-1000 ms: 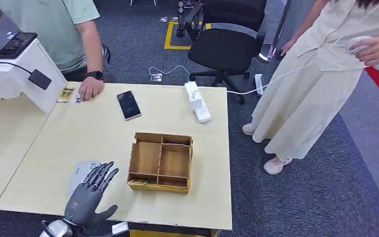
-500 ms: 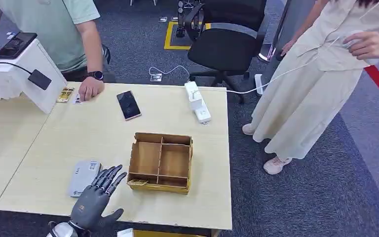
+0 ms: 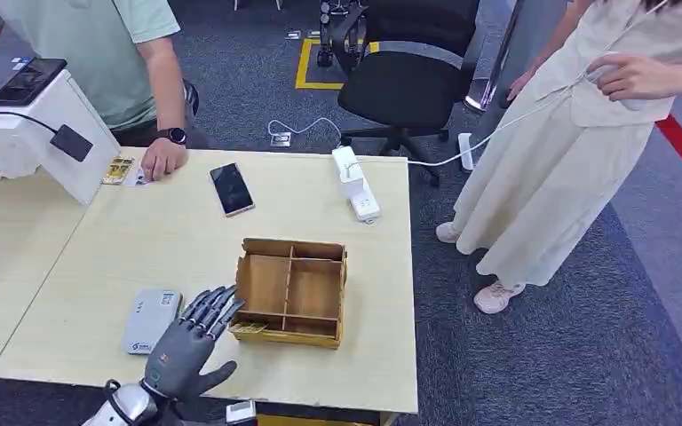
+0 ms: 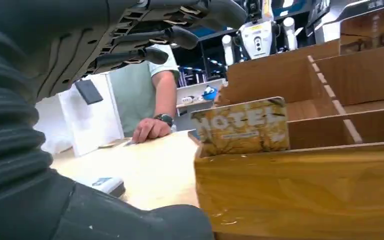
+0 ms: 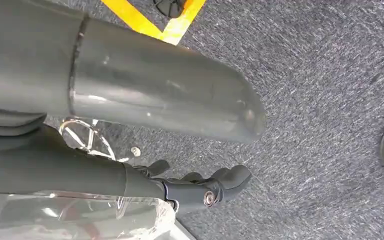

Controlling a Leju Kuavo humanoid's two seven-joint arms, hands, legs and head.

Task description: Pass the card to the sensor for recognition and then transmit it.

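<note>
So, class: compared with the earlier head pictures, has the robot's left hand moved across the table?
Yes. The left hand has slid rightward, off the white device and towards the wooden box; its fingers now reach the box's left wall.

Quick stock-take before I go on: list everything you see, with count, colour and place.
Cards: two, gold, one upright in the box's near-left slot, one by the seated person's hand.
Box: one, brown, divided, near table edge.
Sensor: one, pale grey, left of the box.
Phone: one, black, far side of table.
Power strip: one, white, far right edge.
Table: one, light wood.
Office chair: one, black, behind the table.
People: two, one seated far left, one standing right.
Left robot hand: dark grey, fingers spread by the box.
Right robot hand: dark, hanging above grey carpet.
</note>
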